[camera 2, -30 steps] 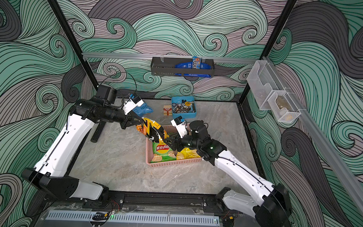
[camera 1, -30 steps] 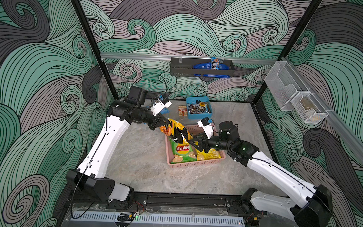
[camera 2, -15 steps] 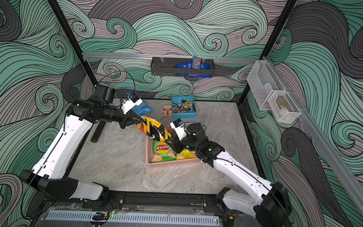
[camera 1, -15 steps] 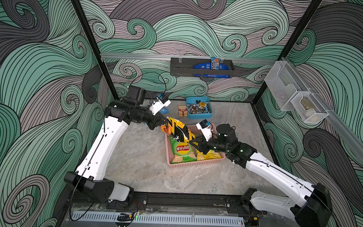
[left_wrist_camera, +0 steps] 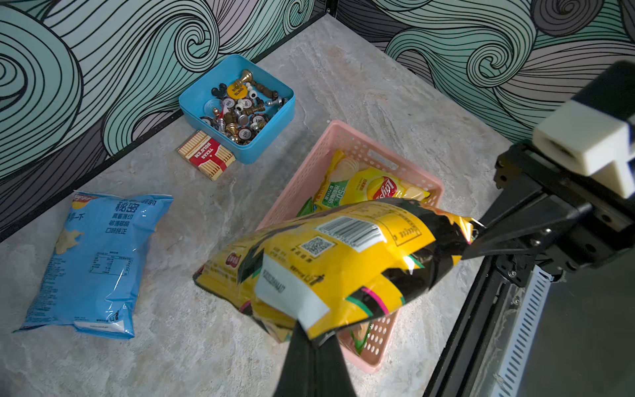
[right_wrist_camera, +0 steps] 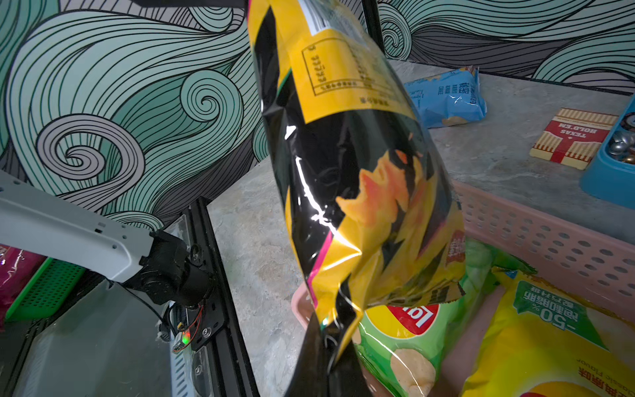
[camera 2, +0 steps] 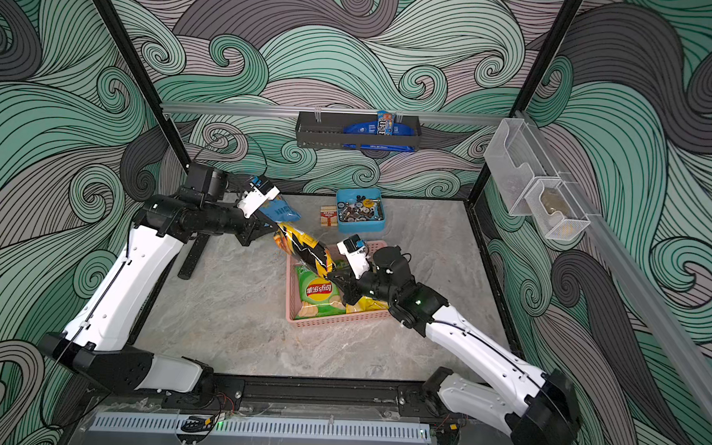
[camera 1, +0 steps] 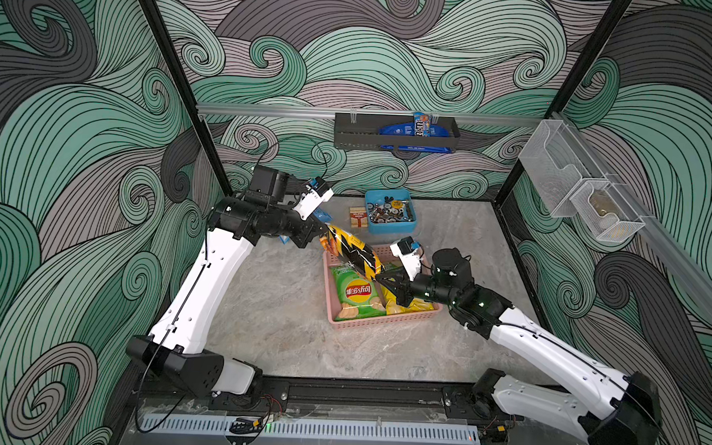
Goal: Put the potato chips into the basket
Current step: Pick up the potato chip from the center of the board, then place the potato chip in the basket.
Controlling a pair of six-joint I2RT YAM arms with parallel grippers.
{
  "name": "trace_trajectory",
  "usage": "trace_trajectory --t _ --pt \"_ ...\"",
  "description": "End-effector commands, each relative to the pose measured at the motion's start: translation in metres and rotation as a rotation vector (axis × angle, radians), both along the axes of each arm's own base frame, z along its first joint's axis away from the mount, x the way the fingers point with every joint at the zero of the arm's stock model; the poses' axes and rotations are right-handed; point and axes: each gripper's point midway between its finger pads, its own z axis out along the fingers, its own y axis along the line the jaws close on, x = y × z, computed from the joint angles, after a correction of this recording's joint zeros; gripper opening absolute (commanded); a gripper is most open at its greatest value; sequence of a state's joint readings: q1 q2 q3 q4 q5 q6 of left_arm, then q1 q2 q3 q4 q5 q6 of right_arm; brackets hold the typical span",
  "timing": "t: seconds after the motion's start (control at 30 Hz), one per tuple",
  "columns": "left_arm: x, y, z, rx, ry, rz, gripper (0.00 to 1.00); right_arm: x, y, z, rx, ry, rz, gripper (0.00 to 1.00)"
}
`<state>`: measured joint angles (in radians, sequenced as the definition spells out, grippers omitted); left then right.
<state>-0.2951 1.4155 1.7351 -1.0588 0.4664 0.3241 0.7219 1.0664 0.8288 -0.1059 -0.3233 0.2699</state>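
We should lower gently first, then open the left end effector (left_wrist_camera: 314,338). It and the right end effector (right_wrist_camera: 326,347) are both clamped on opposite seams of the black-and-yellow bag (camera 1: 351,252), which is stretched between them above the side of the basket (camera 1: 383,323) nearest the surface's back left corner.

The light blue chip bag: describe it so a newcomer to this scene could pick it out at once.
Find the pink basket on the table. Behind it lies a small red-and-cream box; left of that box the light blue chip bag lies flat. It is the only blue chip bag, and the only one lying outside the basket.
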Motion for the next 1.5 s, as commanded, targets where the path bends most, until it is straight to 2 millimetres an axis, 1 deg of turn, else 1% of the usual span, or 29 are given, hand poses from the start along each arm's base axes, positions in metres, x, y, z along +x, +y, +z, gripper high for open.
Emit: trace_trajectory --t 0.0,0.13,0.23,0.43,0.47,0.57,0.7,0.77,0.87,1.0,1.1,1.27,1.37,1.47 --pt "0.024 -0.003 0.019 -0.027 -0.094 0.019 0.0 -0.029 0.007 -0.019 0.01 0.128 0.086 0.0" --pt "0.021 -0.018 0.003 -0.032 -0.069 -0.06 0.0 -0.048 0.019 -0.015 0.087 0.198 0.149 0.0" --pt "0.018 -0.026 -0.006 -0.025 -0.061 -0.095 0.0 -0.061 0.023 -0.012 0.126 0.231 0.179 0.01" --pt "0.011 -0.04 -0.033 0.022 -0.031 -0.154 0.0 -0.08 0.032 -0.024 0.176 0.324 0.233 0.03" --pt "0.01 -0.043 -0.038 0.028 -0.026 -0.161 0.0 -0.082 0.035 -0.022 0.197 0.323 0.245 0.03" --pt "0.006 -0.05 -0.054 0.042 0.001 -0.182 0.0 -0.089 0.045 -0.027 0.207 0.348 0.274 0.03" --pt "0.008 -0.053 -0.066 0.052 0.013 -0.179 0.0 -0.096 0.059 -0.034 0.186 0.368 0.311 0.03" --pt "0.009 -0.053 -0.064 0.047 0.004 -0.173 0.0 -0.098 0.065 -0.031 0.186 0.364 0.326 0.05" --pt "0.013 -0.051 -0.057 0.042 -0.025 -0.149 0.0 -0.095 0.071 -0.024 0.196 0.352 0.336 0.08" --pt "0.024 -0.044 -0.047 0.062 -0.079 -0.09 0.0 -0.09 0.08 -0.019 0.197 0.341 0.344 0.14" --pt "0.027 -0.041 -0.047 0.086 -0.088 -0.075 0.0 -0.086 0.086 -0.022 0.188 0.352 0.345 0.14" --pt "0.033 -0.035 -0.05 0.121 -0.09 -0.046 0.0 -0.08 0.095 -0.036 0.162 0.369 0.342 0.13" --pt "0.037 -0.03 -0.046 0.132 -0.109 -0.008 0.0 -0.078 0.101 -0.038 0.168 0.374 0.356 0.12" --pt "0.04 -0.027 -0.04 0.137 -0.131 0.02 0.0 -0.075 0.106 -0.033 0.176 0.366 0.361 0.11"
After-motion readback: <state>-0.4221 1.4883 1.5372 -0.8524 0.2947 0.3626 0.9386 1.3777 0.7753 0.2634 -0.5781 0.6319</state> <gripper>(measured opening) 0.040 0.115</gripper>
